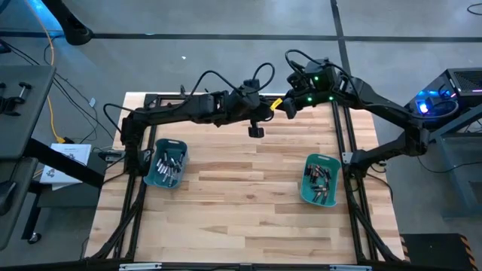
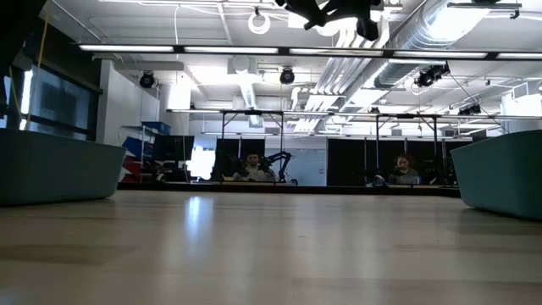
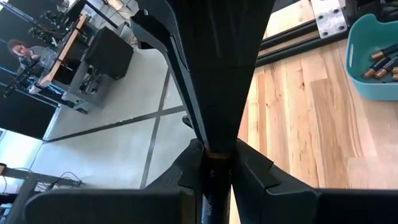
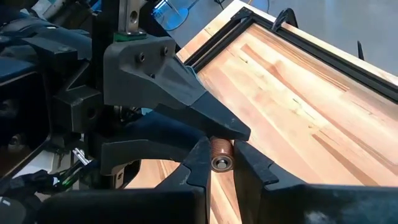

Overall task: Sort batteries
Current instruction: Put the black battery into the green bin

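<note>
Pale wooden table (image 1: 241,203) carries two teal bins: the left bin (image 1: 166,163) with silvery batteries (image 1: 170,164), the right bin (image 1: 320,180) with dark copper-ended batteries (image 1: 322,183). Farther back, above the table's rear edge, the two grippers meet: the right gripper (image 4: 222,163) pinches a copper-ended battery (image 4: 221,154), and the left gripper (image 3: 217,168) clamps a dark cell (image 3: 216,180).

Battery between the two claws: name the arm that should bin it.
Left. The copper-ended battery sits in the right claw, with the left claw on it too, and the right claw is letting go, leaving it to the left arm.
</note>
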{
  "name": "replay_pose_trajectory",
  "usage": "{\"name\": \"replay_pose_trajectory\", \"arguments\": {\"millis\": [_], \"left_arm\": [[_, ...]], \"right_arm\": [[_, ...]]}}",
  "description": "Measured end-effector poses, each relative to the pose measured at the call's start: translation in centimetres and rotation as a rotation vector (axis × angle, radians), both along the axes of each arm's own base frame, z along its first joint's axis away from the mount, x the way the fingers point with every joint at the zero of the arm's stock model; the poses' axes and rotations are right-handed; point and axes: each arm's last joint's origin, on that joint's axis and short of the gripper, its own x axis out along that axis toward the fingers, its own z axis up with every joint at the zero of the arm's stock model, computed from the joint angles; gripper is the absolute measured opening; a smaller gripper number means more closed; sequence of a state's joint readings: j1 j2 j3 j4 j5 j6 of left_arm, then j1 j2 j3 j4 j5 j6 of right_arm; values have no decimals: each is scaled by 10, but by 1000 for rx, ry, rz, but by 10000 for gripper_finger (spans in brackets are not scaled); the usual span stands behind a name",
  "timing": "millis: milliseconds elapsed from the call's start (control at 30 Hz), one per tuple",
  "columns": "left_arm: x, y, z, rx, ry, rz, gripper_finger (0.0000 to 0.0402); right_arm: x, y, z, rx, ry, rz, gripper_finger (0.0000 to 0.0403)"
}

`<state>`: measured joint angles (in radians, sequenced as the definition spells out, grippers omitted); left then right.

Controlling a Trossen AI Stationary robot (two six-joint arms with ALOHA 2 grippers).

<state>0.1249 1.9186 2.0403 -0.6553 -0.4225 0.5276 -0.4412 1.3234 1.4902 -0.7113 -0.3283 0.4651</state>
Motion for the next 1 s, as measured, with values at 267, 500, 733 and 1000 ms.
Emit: {"name": "replay_pose_trajectory", "arguments": {"millis": [267,500,733,1000], "left_arm": [[-8,7,-7,-219,-3,57,41],[-10,35,-4,-469,-132,46,41],[0,53,18,-710,-429,-199,41],[33,56,24,-985,-719,-552,41]], "right_arm": [[-15,3,3,-54,27,51,95],[-54,21,9,-227,169,58,187],[-86,44,26,-375,137,50,196],[-107,66,3,-397,-87,-44,197]]}}
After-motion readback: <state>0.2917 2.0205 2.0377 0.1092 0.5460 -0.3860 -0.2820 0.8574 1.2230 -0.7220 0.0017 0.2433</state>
